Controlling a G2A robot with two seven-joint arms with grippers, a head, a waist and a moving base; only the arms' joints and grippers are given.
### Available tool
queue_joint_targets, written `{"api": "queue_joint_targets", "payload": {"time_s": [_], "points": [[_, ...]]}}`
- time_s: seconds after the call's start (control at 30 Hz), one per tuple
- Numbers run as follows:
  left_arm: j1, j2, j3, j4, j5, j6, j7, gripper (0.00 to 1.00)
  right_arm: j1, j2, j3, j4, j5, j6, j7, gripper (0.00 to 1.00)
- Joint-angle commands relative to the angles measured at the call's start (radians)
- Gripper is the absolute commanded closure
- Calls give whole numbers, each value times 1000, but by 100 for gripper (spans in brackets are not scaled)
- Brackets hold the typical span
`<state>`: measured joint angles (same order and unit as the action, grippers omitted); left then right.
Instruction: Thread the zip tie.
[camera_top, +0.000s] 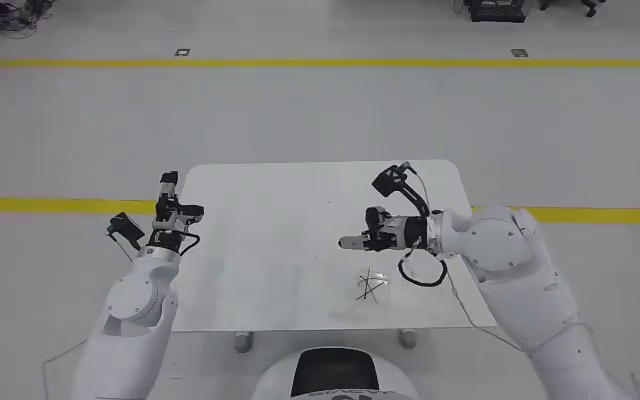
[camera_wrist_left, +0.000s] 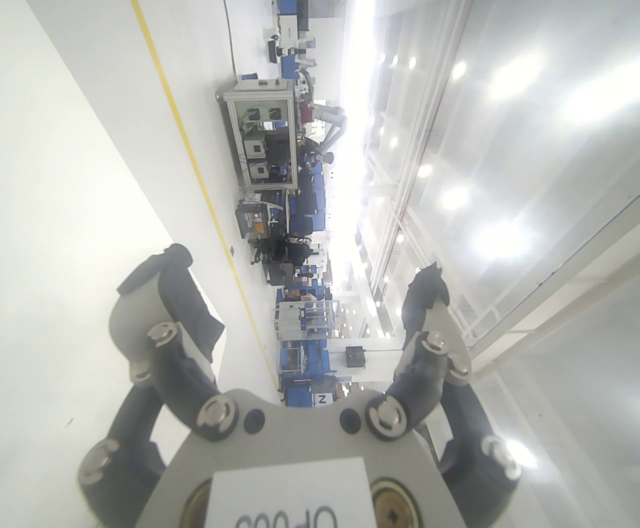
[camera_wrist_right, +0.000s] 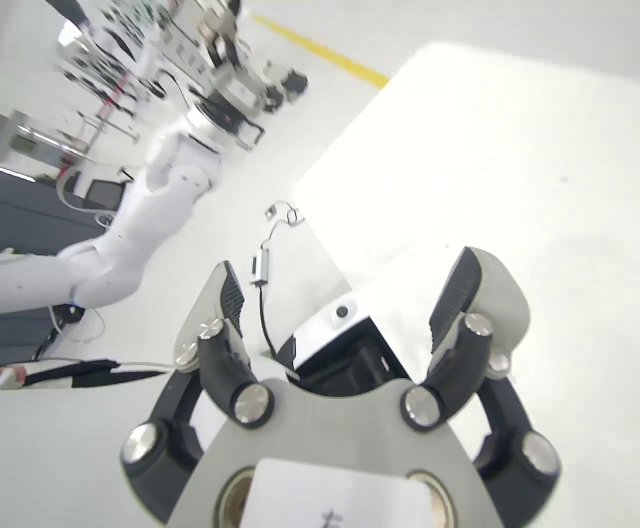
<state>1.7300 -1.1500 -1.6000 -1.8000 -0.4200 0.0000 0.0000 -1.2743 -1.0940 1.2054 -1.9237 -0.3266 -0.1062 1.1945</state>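
The left hand (camera_wrist_left: 300, 265) and right hand (camera_wrist_right: 347, 262) are spread wide and empty, the right near the zip ties (camera_top: 370, 285).

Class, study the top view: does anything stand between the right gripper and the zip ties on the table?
Nothing visible does. The zip ties lie with clear plastic on the table beside the right gripper, slightly nearer the robot; its jaws are open and empty.
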Motion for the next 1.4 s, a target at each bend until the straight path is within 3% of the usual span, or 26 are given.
{"api": "queue_joint_targets", "payload": {"time_s": [0.0, 0.13, 0.5, 0.57, 0.63, 0.87, 1.27, 1.37], "points": [[0, 0, 0, 0, 0, 0, 0, 0, 14, -1, -31, 6, -8, 28, 42, 0], [0, 0, 0, 0, 0, 0, 0, 0, 40, -2, -86, 3, -59, 48, 66, 0], [0, 0, 0, 0, 0, 0, 0, 0, 40, -2, -86, 3, -59, 48, 66, 0], [0, 0, 0, 0, 0, 0, 0, 0, 40, 0, -123, 3, -109, 35, 125, 0], [0, 0, 0, 0, 0, 0, 0, 0, 56, -3, -178, 8, -139, 57, 178, 0], [0, 0, 0, 0, 0, 0, 0, 0, 136, -6, -357, 85, -147, 131, 195, 0], [0, 0, 0, 0, 0, 0, 0, 0, 143, -5, -368, 101, -167, 144, 190, 0], [0, 0, 0, 0, 0, 0, 0, 0, 140, -5, -385, 129, -214, 184, 189, 0]]}}
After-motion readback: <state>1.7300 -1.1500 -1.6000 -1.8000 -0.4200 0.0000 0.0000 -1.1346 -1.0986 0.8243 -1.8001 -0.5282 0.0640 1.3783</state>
